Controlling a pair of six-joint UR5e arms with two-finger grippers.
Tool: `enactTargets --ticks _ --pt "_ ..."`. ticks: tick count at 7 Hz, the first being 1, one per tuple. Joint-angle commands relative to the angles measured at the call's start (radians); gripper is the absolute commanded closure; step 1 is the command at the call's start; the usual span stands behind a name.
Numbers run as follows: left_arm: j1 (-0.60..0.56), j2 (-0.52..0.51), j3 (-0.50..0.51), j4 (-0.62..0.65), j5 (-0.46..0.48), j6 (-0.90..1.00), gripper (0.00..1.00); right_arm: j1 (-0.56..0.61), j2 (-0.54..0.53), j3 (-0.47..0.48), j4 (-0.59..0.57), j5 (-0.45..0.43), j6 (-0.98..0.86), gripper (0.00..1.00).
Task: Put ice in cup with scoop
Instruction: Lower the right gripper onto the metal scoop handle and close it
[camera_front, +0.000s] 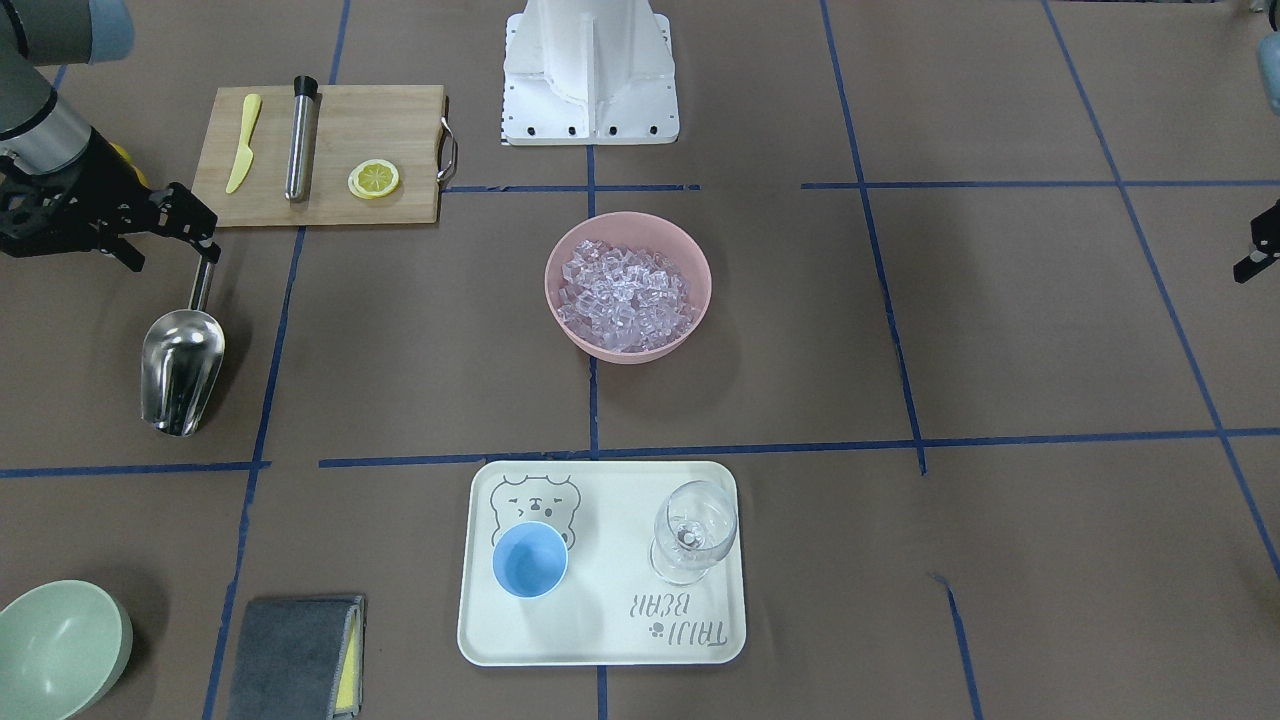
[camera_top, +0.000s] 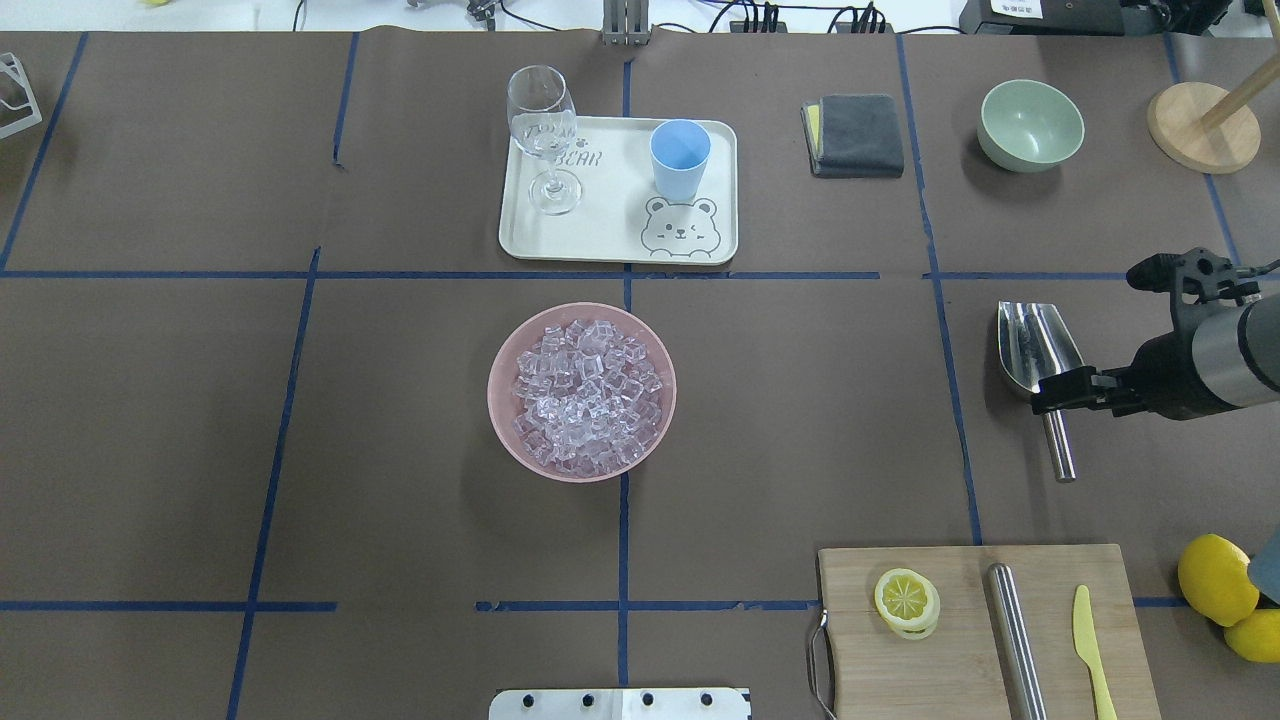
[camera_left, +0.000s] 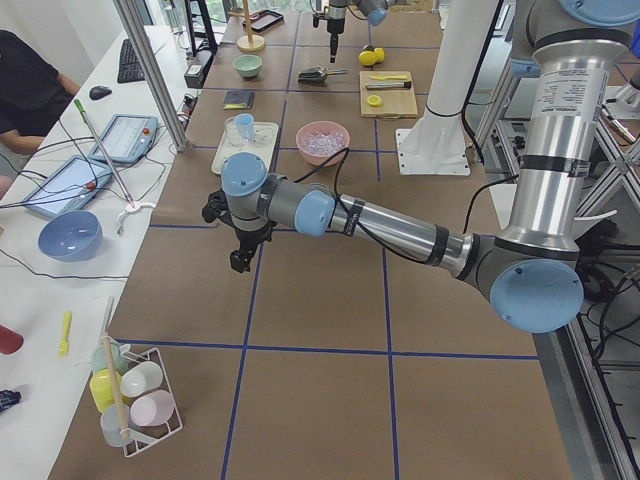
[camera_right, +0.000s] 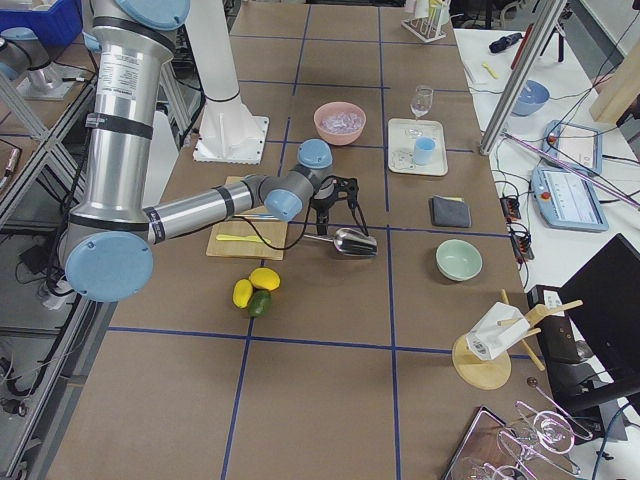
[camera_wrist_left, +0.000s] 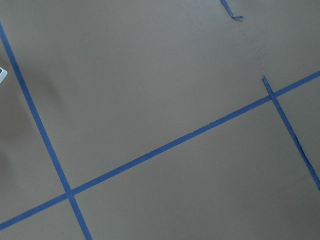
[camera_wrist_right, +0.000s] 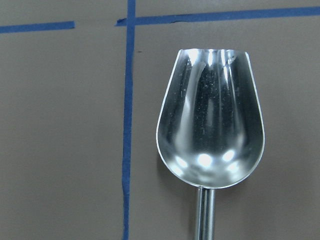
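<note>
Many ice cubes (camera_front: 625, 295) fill the pink bowl (camera_front: 628, 352).

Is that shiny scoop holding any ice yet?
Empty. The scoop shows only bare, shiny metal in its trough; the ice sits in the pink bowl.

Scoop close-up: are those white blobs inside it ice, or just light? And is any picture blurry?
Just glare: in the right wrist view the scoop is empty and sharp, with bright reflections at the trough's back. In the front-facing view the pink bowl casts only a faint, soft shadow; the overhead view looks evenly lit, nothing blurred.
</note>
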Motion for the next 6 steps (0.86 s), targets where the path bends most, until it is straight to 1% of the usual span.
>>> enactTargets --ticks 1,2,3,4,5,6 --pt "0.001 0.002 0.003 -0.027 0.002 0.003 0.00 -0.101 -0.015 0.001 0.014 -0.160 0.040 0.00" --pt "0.001 0.000 -0.006 -0.027 0.002 0.003 0.00 -0.150 -0.024 -0.005 0.017 -0.214 0.121 0.00" --pt "0.001 0.000 -0.007 -0.027 0.002 0.003 0.00 -0.218 -0.024 -0.005 0.017 -0.298 0.167 0.00" --pt "0.001 0.000 -0.005 -0.027 0.002 0.003 0.00 -0.238 -0.032 -0.017 0.017 -0.325 0.171 0.00" --pt "0.001 0.000 -0.005 -0.027 0.004 0.003 0.00 -0.238 -0.059 -0.019 0.022 -0.325 0.171 0.00" --pt "0.001 0.000 -0.008 -0.027 0.002 0.003 0.00 -0.238 -0.061 -0.029 0.025 -0.324 0.169 0.00"
